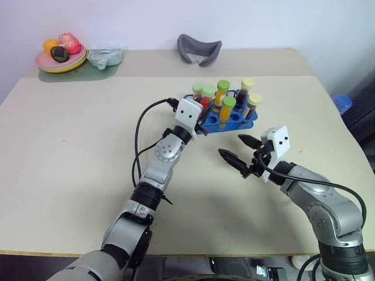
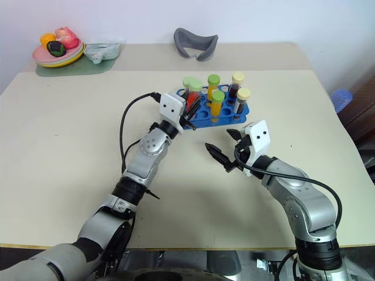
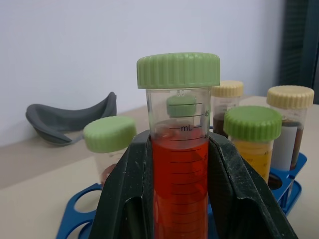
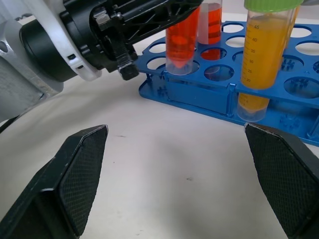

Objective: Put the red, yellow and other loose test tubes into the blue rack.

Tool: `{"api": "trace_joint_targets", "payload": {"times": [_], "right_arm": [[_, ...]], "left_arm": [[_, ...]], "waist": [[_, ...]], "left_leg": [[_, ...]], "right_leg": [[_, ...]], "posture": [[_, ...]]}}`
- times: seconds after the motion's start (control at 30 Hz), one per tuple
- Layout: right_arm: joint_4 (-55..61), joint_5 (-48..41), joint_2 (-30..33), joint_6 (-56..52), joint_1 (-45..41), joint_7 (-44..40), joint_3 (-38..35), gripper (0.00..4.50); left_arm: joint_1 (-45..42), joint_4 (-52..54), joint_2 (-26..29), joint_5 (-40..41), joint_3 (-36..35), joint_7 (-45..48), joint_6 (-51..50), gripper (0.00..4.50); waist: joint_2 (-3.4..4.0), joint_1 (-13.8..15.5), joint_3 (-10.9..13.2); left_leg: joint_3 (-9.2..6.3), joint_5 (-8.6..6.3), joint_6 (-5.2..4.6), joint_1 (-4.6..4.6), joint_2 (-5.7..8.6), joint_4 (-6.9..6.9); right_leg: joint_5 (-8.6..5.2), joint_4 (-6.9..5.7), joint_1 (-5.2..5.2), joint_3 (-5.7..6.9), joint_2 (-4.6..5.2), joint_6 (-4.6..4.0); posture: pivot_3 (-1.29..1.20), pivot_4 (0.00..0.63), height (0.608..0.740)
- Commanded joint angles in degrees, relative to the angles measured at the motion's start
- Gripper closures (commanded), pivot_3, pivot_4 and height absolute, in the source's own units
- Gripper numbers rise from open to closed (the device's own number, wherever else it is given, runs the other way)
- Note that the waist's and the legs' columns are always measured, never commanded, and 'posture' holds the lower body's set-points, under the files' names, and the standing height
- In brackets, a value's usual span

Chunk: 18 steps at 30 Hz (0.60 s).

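Left pincer (image 3: 182, 199) hides the red tube's (image 3: 180, 164) lower sides.

The left arm reaches forward over the tabletop (image 1: 70, 175) middle, its left gripper (image 1: 202, 120) clamped shut; the right gripper (image 1: 239, 151) hangs beside it, fingers (image 1: 229, 158) spread wide.

- A plain indoor test room set up like a small lab bench: a wide beige table (image 1: 70, 152) stands against a bare white wall (image 1: 146, 20).
- Lab ware sits on it: a blue rack (image 1: 225, 122) holding capped tubes (image 1: 222, 92) of red, orange and dark liquid, with volume marks on the plastic.
- At the far edge are props: a stack of plates with toy fruit (image 1: 61, 54) on a green mat (image 1: 79, 73), and a grey curved holder (image 1: 199, 48).
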<state>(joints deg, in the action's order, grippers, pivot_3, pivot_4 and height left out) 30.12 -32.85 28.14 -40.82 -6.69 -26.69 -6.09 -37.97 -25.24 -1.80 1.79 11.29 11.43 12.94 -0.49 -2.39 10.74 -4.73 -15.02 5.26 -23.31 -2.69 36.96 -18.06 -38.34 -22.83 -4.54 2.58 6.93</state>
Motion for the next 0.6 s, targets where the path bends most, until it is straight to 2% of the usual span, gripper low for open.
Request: {"api": "trace_joint_targets", "payload": {"times": [0.03, 0.6], "right_arm": [[2.97, -0.95, 0.23, 0.38, -0.38, 0.28, -1.19, 0.0], [4.73, -1.72, -0.41, -1.05, -0.64, 1.55, 0.05, 0.0]], "left_arm": [[-1.21, -0.41, -1.26, 0.62, -1.21, 1.13, 1.8, 3.64], [-2.84, -8.68, -2.62, 0.05, -2.64, 2.64, 8.59, 3.64]], "waist": [[0.0, 0.01, 0.0], [0.0, 0.03, 0.0]], "left_leg": [[0.0, 0.0, 0.0, 0.0, 0.0, 0.0], [-0.02, 0.0, 0.0, 0.01, 0.0, 0.0]], "right_leg": [[0.0, 0.0, 0.0, 0.0, 0.0, 0.0], [0.0, 0.02, 0.04, 0.02, 0.0, 0.0]], "posture": [[0.0, 0.15, 0.74], [0.0, 0.15, 0.74]]}}
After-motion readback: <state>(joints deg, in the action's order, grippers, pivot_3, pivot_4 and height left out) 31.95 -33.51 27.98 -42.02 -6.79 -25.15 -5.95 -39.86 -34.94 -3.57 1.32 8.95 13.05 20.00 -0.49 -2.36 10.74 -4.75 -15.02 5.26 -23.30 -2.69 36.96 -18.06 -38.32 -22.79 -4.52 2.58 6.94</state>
